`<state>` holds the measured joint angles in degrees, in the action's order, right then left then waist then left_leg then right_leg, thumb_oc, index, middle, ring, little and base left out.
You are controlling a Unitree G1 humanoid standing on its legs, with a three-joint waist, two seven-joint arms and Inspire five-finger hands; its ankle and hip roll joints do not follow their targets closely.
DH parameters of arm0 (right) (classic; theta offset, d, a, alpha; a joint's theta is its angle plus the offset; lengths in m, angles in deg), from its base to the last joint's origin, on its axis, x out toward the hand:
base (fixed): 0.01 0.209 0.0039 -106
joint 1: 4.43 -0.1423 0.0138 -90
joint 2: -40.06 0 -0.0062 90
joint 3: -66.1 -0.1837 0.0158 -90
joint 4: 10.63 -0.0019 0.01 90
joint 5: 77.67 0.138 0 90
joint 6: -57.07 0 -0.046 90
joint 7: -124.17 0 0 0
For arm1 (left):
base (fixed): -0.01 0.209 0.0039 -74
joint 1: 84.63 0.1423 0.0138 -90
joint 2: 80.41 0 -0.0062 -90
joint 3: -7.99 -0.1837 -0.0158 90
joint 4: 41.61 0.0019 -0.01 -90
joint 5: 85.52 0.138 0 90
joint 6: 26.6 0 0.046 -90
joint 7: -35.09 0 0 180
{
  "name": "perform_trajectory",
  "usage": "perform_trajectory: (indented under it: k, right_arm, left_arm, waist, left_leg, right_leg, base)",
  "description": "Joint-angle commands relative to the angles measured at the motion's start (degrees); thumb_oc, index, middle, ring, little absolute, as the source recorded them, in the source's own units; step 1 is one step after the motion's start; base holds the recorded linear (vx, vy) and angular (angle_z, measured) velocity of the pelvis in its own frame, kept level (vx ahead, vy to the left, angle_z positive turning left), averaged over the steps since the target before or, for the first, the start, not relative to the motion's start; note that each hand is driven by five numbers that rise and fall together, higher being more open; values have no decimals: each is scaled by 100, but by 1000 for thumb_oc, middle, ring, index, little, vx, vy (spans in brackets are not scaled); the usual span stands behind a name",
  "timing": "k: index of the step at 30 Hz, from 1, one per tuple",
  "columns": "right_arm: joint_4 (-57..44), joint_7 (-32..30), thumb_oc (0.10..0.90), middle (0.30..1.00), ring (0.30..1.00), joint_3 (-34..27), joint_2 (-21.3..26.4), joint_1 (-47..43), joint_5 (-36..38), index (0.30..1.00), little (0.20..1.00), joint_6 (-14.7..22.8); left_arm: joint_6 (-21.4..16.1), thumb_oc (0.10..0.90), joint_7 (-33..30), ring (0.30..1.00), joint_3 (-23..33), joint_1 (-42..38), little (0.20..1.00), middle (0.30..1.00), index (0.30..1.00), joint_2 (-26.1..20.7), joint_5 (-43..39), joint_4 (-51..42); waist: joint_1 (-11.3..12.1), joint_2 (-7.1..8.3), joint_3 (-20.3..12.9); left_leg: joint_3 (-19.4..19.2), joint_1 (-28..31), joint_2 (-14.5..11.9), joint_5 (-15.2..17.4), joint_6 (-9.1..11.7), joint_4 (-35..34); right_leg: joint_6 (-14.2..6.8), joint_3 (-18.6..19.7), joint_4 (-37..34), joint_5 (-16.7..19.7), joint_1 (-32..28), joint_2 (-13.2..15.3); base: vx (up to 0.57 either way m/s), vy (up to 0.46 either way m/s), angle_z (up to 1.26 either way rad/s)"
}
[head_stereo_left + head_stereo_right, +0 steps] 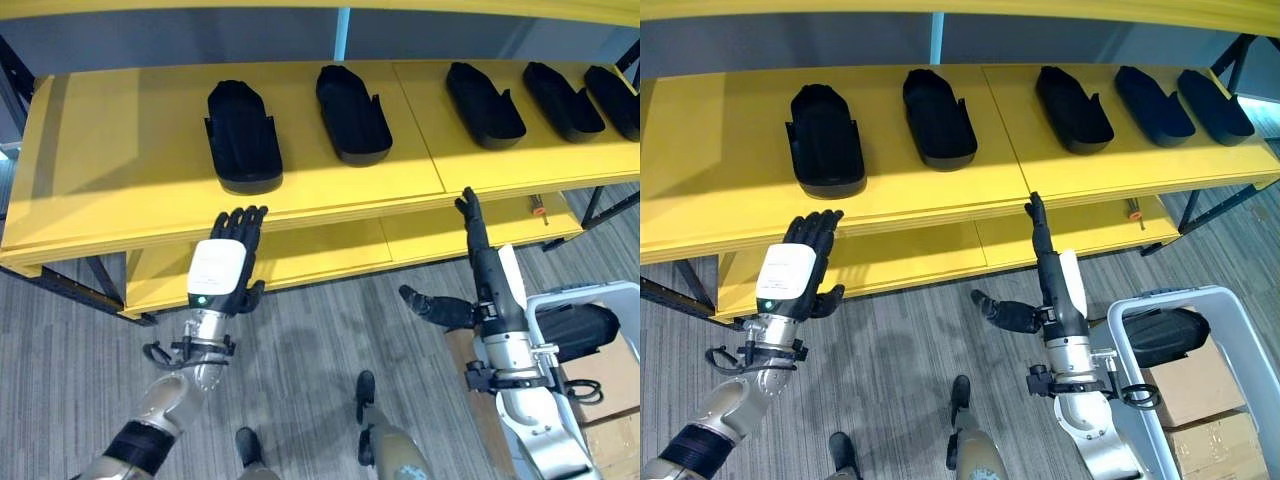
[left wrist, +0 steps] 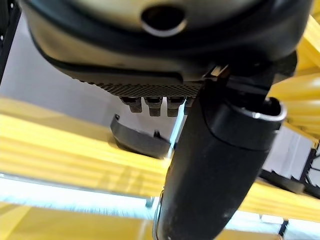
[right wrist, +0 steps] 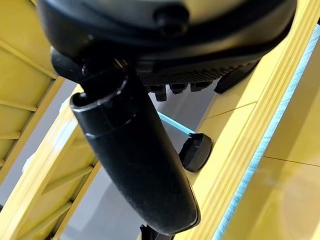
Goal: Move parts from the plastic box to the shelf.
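Note:
Several black moulded parts lie in a row on the yellow shelf (image 1: pixel 120 170); the leftmost part (image 1: pixel 243 135) is just beyond my left hand (image 1: pixel 228 262), and another part (image 1: pixel 352 112) lies beside it. My left hand is open, fingers straight, at the shelf's front edge and holds nothing. My right hand (image 1: pixel 478 262) is also open, fingers pointing up at the shelf edge, thumb (image 1: pixel 430 306) spread to the left, empty. One black part (image 1: pixel 1160 335) rests in the white plastic box (image 1: pixel 1238 330) at the lower right. The left wrist view shows a part (image 2: pixel 137 142) on the shelf.
A lower yellow shelf board (image 1: pixel 320 258) sits under the top one. A small screwdriver (image 1: pixel 538 208) lies on the lower board at the right. Cardboard boxes (image 1: pixel 1210 410) lie inside the plastic box. Grey carpet floor (image 1: pixel 300 380) lies in front of the shelf.

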<state>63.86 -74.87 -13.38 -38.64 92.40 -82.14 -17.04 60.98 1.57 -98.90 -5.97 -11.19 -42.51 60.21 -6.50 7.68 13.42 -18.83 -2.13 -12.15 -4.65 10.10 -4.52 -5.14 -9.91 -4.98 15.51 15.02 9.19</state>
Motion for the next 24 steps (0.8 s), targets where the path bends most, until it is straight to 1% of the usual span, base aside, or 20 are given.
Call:
perform_trajectory:
  k: [1,10,24]
  right_arm:
    - [-759,-300,900,1000,1000,-353,35,-468,-140,1000,1000,532]
    - [-794,-368,900,1000,1000,-353,68,-439,-185,1000,1000,540]
    - [-828,-452,900,1000,1000,-344,85,-399,-222,1000,1000,579]
  left_arm:
    - [-76,900,-652,1000,112,-1018,1000,1000,1000,-79,-60,-16]
    - [31,900,-778,1000,-46,-1439,1000,1000,1000,2,-154,235]
    - [109,900,-834,1000,-259,-1752,1000,1000,1000,116,-253,667]
  waist:
    - [-77,-58,217]
    - [-149,-54,310]
    - [-231,-43,383]
  left_leg:
    - [-22,-199,-83,-300,-254,-32]
    - [-65,-244,-91,-314,-248,-27]
    - [-92,-293,-102,-308,-238,-26]
  right_leg:
    - [-742,-189,49,-507,-836,390]
    - [-741,-143,73,-502,-726,375]
    - [-727,-102,84,-513,-644,346]
  base:
    - [0,0,0]
    - [3,1,-2]
    - [3,1,-2]
